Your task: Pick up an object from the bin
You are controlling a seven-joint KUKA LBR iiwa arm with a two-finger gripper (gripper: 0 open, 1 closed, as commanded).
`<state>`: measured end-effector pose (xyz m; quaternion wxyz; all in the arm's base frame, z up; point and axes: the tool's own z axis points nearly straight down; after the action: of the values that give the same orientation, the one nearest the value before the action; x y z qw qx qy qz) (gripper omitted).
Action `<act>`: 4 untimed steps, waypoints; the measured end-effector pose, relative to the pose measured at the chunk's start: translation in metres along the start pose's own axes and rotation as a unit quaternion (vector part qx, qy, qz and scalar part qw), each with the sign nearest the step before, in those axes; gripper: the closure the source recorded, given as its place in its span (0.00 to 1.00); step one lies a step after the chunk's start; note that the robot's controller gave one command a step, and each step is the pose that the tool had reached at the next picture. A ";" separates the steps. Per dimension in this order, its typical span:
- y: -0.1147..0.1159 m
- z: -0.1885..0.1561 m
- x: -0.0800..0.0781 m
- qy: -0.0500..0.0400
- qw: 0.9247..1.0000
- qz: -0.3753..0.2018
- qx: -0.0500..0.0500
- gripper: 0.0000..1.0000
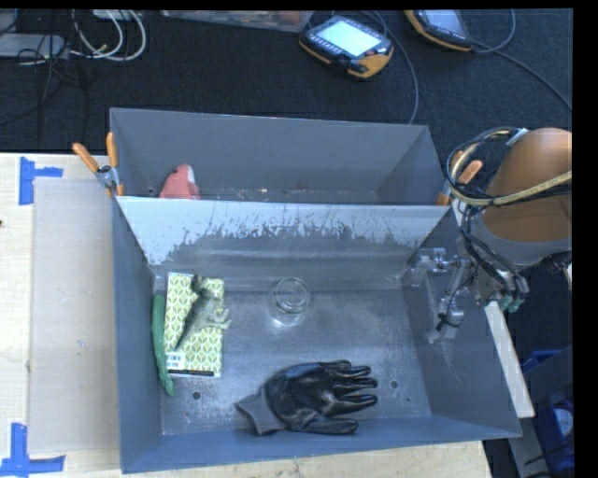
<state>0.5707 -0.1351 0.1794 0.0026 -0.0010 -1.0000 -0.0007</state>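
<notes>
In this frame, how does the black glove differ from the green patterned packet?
The black glove is dark; the green patterned packet is light green and white. The glove is limp and hand-shaped; the packet is a flat rectangle. The glove lies at the lower side of the bin, the packet along its left side. A small greyish figure lies on the packet; nothing lies on the glove. Both lie flat on the floor.

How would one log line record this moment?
gripper: at bin right wall | nearest: black glove, clear cup | pick: not yet done

Orange-edged screen pendant (pixel 348 42) and loose cables (pixel 112 15) — on black floor (pixel 234 79)
</notes>
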 end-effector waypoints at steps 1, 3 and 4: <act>-0.010 -0.023 0.013 0.001 0.997 0.083 -0.001 0.00; -0.004 0.058 -0.013 0.001 0.998 0.063 -0.001 0.00; 0.034 0.071 0.020 -0.002 0.999 -0.041 0.001 0.00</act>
<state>0.5501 -0.1009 0.1080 0.0004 0.0396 -0.9992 -0.0001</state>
